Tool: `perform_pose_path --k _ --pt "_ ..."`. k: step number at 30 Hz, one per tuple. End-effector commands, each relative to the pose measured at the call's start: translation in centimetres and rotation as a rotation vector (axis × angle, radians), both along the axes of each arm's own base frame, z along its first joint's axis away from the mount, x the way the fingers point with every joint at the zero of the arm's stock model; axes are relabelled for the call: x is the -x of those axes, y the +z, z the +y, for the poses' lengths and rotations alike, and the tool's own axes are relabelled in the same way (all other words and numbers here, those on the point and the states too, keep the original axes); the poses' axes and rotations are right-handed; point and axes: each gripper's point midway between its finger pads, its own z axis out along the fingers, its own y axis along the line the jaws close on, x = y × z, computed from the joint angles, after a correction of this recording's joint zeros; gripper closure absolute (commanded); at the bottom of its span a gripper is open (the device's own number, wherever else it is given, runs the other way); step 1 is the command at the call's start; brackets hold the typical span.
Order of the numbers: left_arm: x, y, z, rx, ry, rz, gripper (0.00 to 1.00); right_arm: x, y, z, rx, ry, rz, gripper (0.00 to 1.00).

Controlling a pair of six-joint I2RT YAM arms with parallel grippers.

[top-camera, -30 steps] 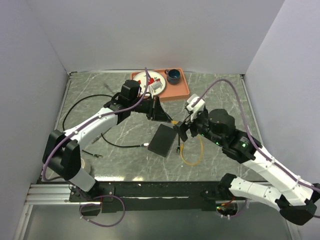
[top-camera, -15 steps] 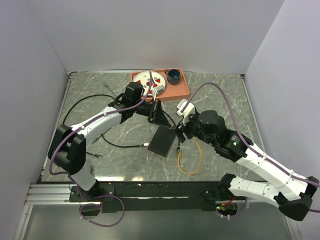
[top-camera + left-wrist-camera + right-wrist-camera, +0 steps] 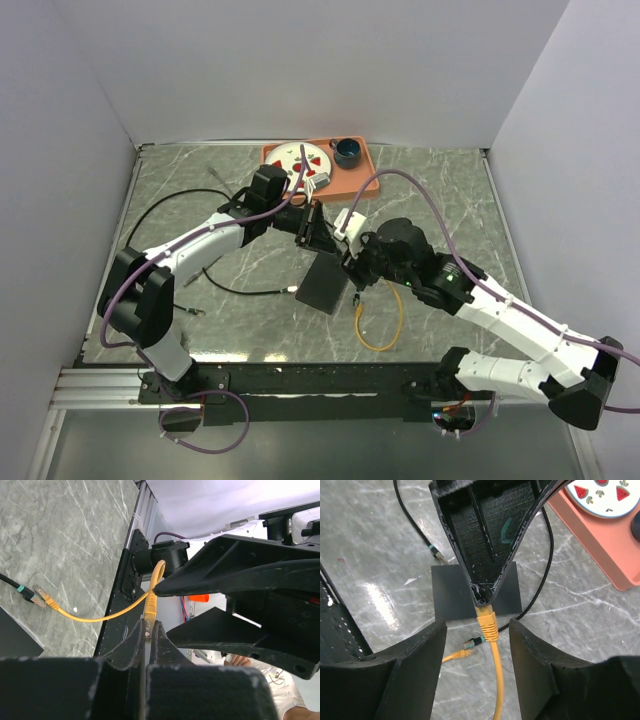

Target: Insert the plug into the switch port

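My left gripper is shut on the yellow plug and holds it above the table, over the flat black box. In the right wrist view the plug sticks out below the left gripper's fingertips, with its yellow cable hanging down. My right gripper is open, with a finger on each side of the plug and a gap to both. The box lies flat behind the plug. Its switch port does not show in any view.
The cable's other yellow plug and a black cable's plug lie on the marble beside the box. The yellow cable loops toward the near edge. An orange tray with a plate and cup stands at the back. A black cable curls at left.
My right arm has swung left to the left gripper, and its jaws have narrowed around the plug. The left gripper shifted slightly early on and still holds the plug.
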Motion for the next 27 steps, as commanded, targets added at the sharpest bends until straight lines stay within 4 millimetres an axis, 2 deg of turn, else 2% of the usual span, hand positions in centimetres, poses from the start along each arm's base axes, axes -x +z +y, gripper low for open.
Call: perform_pose_path --k 1,5,7,8,16,17,22,25,27 --pt "0.3 1.5 0.1 0.034 -0.026 -0.026 0.99 -0.7 1.6 0.2 -0.012 -0.024 -0.032 0.41" --pt "0.3 1.5 0.1 0.035 -0.028 -0.027 0.99 -0.8 1.0 0.4 0.005 -0.025 -0.016 0.43" --pt "0.3 1.5 0.1 0.036 -0.029 -0.026 0.99 -1.3 1.0 0.1 0.014 -0.051 -0.026 0.51" --pt "0.3 1.5 0.1 0.035 -0.028 -0.028 0.99 -1.4 0.9 0.1 0.017 -0.057 -0.026 0.58" --pt "0.2 1.2 0.1 0.026 -0.026 -0.026 0.99 -1.6 0.5 0.1 0.032 -0.070 -0.017 0.81" --pt "0.2 1.3 0.1 0.028 -0.026 -0.027 0.99 -1.6 0.5 0.1 0.032 -0.070 -0.017 0.86" --pt "0.3 1.6 0.1 0.033 -0.032 -0.030 0.99 -1.6 0.3 0.1 0.034 -0.070 -0.015 0.87" --pt "0.4 1.7 0.2 0.037 -0.036 -0.032 0.99 -1.6 0.3 0.1 0.035 -0.072 -0.014 1.00" --pt "0.4 1.8 0.2 0.040 -0.037 -0.035 0.99 -1.6 0.2 0.1 0.036 -0.071 -0.011 1.00"
